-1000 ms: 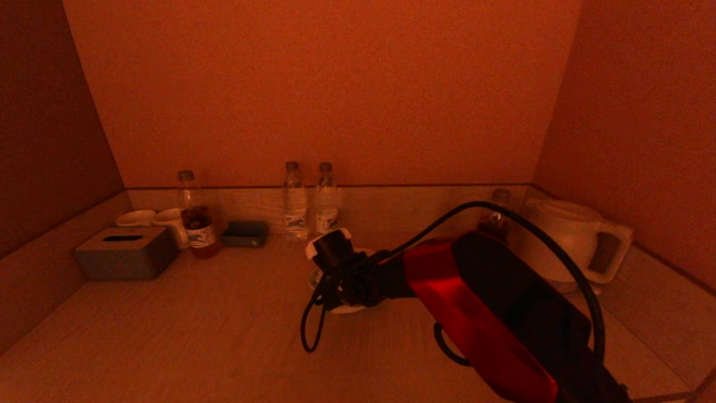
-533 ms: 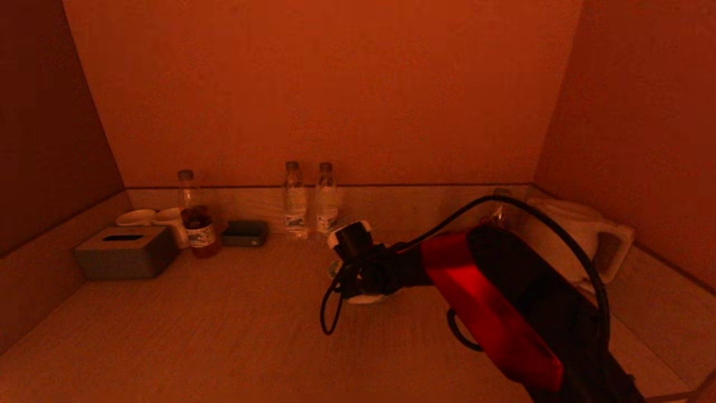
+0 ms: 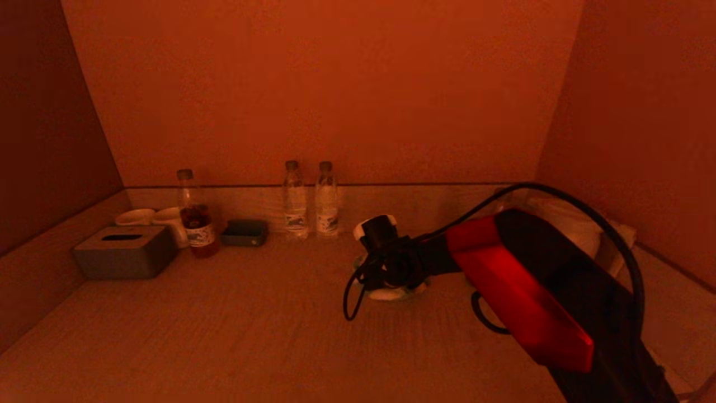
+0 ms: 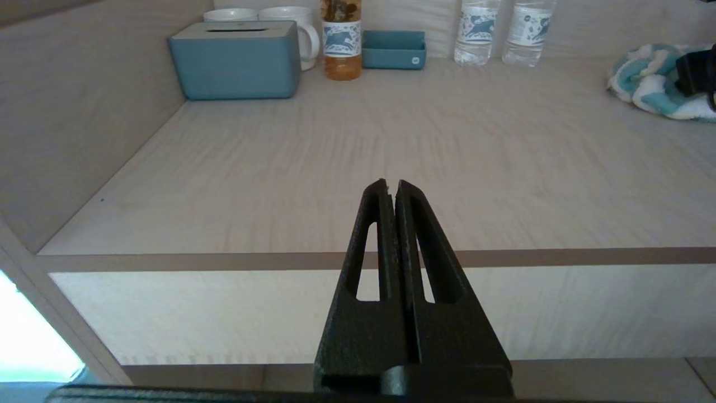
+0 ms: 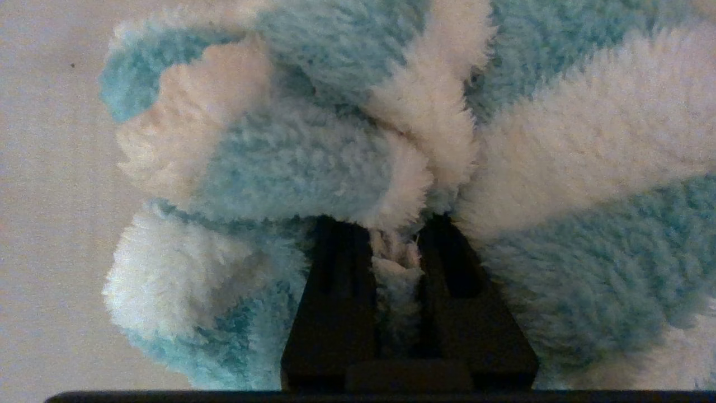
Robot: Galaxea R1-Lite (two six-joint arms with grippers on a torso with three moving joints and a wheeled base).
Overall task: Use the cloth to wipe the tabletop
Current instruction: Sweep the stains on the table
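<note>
Right end effector (image 5: 394,246): mine, clamped on a fold of the fluffy blue-and-white striped cloth (image 5: 347,162), pressing it onto the pale wood-grain table (image 3: 224,330).
Cloth position: bunched under my right end effector, just right of the table's centre, toward 1 o'clock from my head; no clear long axis, it is a crumpled mound.
Key relation: unwiped table spreads from the cloth toward 9 o'clock and 6 o'clock, but the stroke runs on toward 3 o'clock.
Left end effector (image 4: 390,187): fingers pressed together on nothing, parked off the table's near edge at 7 o'clock, well apart from the cloth; my right arm is the nearer.
Obstacles: 2 clear water bottles (image 3: 309,197) at 12 o'clock, just beyond the cloth; the white kettle (image 3: 565,224) at 2 o'clock, near my arm.
Far left cluster: grey-blue tissue box (image 3: 124,253), amber drink bottle (image 3: 194,215), white mugs (image 3: 154,219), small blue tray (image 3: 245,233), all at 10 o'clock, well apart.
</note>
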